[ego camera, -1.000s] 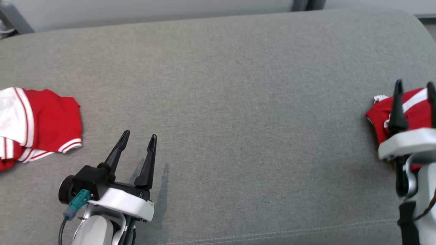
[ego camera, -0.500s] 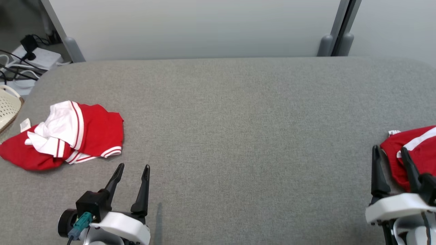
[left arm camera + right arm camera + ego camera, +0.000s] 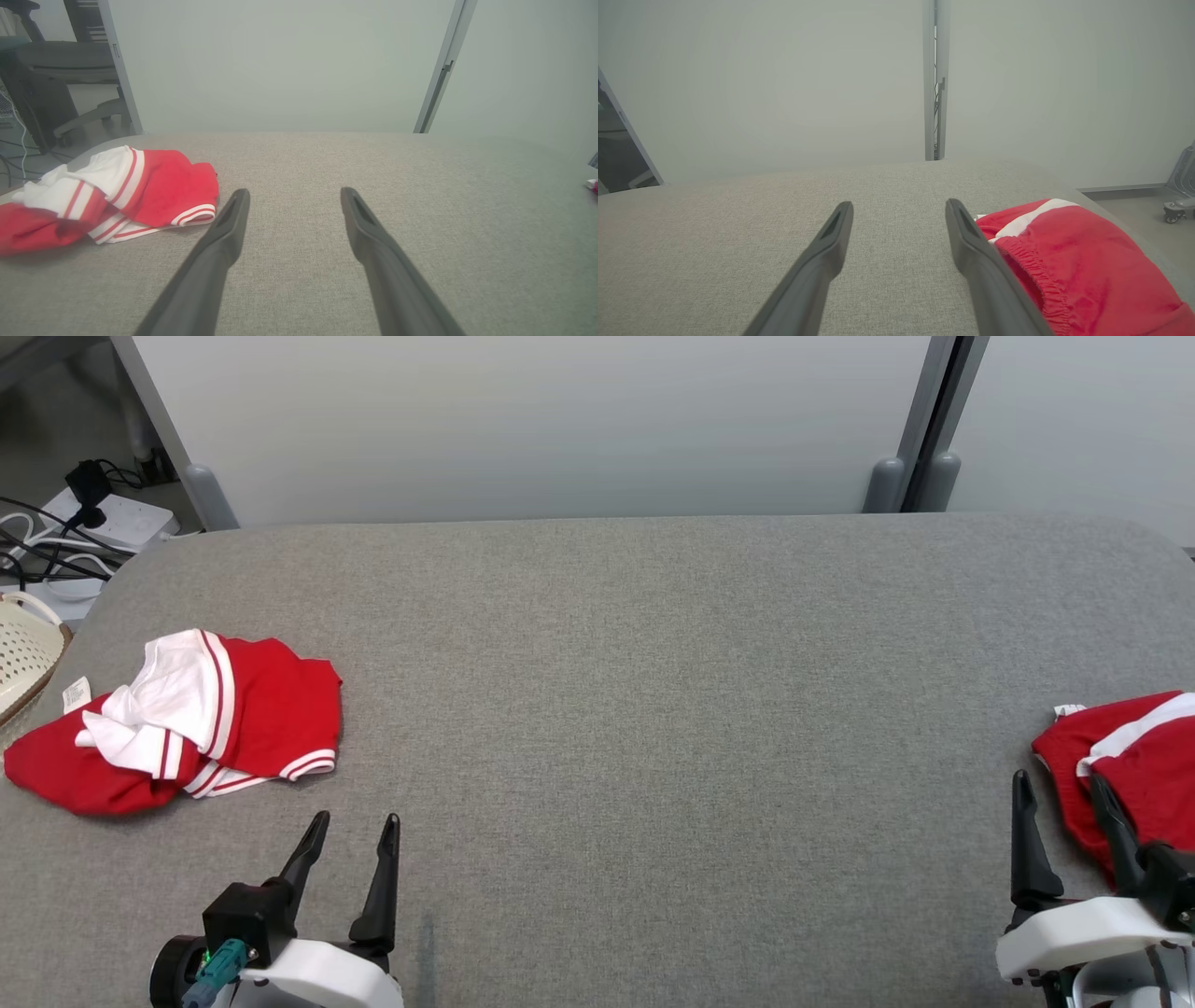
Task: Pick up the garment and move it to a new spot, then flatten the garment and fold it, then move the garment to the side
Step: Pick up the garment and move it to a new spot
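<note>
A wide grey fabric-covered table (image 3: 653, 709) is seen from above, backed by a pale wall panel (image 3: 560, 420). A crumpled red garment with white striped trim (image 3: 271, 709) is bunched in a heap near the table's left edge. The left gripper (image 3: 357, 823) is held low over the table, nearer the viewer and to the right of that heap. Its two dark fingers are spread apart with nothing between them. In the left wrist view, the same garment (image 3: 173, 186) is seen ahead and to the left of the left gripper (image 3: 294, 193), close to it but apart. At the table's right edge lies a red garment with a white stripe and a gathered elastic edge (image 3: 1144, 775). The right gripper (image 3: 1060, 782) is likewise spread and empty, with its outer finger overlapping this garment's near edge (image 3: 1083, 261); contact cannot be told. A cream woven basket (image 3: 23, 653) and a white power strip (image 3: 103, 518) are seen beyond the table's left end.
</note>
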You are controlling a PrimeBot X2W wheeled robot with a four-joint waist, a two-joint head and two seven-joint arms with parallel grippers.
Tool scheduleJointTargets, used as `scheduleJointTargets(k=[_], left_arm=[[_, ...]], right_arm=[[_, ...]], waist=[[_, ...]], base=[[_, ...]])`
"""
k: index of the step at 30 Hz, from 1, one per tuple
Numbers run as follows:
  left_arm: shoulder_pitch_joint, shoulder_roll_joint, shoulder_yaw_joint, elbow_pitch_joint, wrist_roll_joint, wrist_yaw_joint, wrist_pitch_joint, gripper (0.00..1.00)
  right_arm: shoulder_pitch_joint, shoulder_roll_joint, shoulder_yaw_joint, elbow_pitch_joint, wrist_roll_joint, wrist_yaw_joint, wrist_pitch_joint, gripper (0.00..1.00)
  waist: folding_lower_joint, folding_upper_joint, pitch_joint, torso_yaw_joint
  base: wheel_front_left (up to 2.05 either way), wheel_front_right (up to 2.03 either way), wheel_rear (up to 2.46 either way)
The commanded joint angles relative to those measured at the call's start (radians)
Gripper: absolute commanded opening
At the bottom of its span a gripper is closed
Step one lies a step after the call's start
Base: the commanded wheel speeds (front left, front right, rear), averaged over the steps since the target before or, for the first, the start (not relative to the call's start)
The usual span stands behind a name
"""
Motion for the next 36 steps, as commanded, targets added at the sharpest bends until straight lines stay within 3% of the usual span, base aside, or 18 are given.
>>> scheduleJointTargets(k=[1, 9, 15, 16, 19, 23, 28, 36], left_arm=[[-0.017, 0.007, 0.031, -0.023, 0.006, -0.006, -0.006, 1.00], [-0.030, 0.007, 0.023, -0.027, -0.012, 0.005, -0.006, 1.00], [-0.047, 0.007, 0.033, -0.034, -0.026, 0.013, -0.006, 1.00], [-0.051, 0.007, 0.046, -0.030, -0.044, 0.015, -0.006, 1.00], [-0.061, 0.007, 0.066, -0.024, -0.066, 0.018, -0.006, 1.00], [-0.067, 0.007, 0.080, -0.003, -0.067, 0.015, -0.006, 1.00], [-0.065, 0.007, 0.100, 0.012, -0.064, 0.012, -0.006, 1.00], [-0.127, 0.009, 0.110, 0.083, -0.100, -0.004, -0.006, 1.00]], right_arm=[[-0.015, -0.010, 0.028, -0.019, 0.003, 0.004, -0.006, 1.00], [-0.017, -0.010, 0.056, -0.018, 0.002, 0.004, -0.006, 1.00], [-0.059, -0.010, 0.094, -0.002, 0.019, 0.004, -0.006, 1.00], [-0.074, -0.010, 0.110, 0.007, 0.020, 0.004, -0.006, 1.00], [-0.098, -0.010, 0.124, 0.025, 0.011, 0.004, -0.006, 1.00], [-0.121, -0.010, 0.121, 0.035, -0.008, 0.004, -0.006, 1.00], [-0.131, -0.010, 0.131, 0.046, -0.001, 0.004, -0.006, 1.00], [-0.140, -0.010, 0.139, 0.049, -0.007, 0.004, -0.006, 1.00]], waist=[[0.0000, 0.0000, 0.000, 0.000], [0.0000, 0.0000, 0.008, 0.059], [0.0000, 0.0000, 0.038, 0.208], [0.0000, 0.0000, 0.051, 0.269], [0.0000, 0.0000, 0.069, 0.355], [0.0000, 0.0000, 0.084, 0.434], [0.0000, 0.0000, 0.090, 0.449], [0.0000, 0.0000, 0.133, 0.373]], base=[[0.00, 0.00, 0.00], [0.00, 0.00, 0.00], [0.00, 0.00, 0.00], [0.00, 0.00, 0.00], [0.00, 0.00, 0.00], [0.00, 0.00, 0.00], [0.00, 0.00, 0.00], [0.00, 0.00, 0.00]])
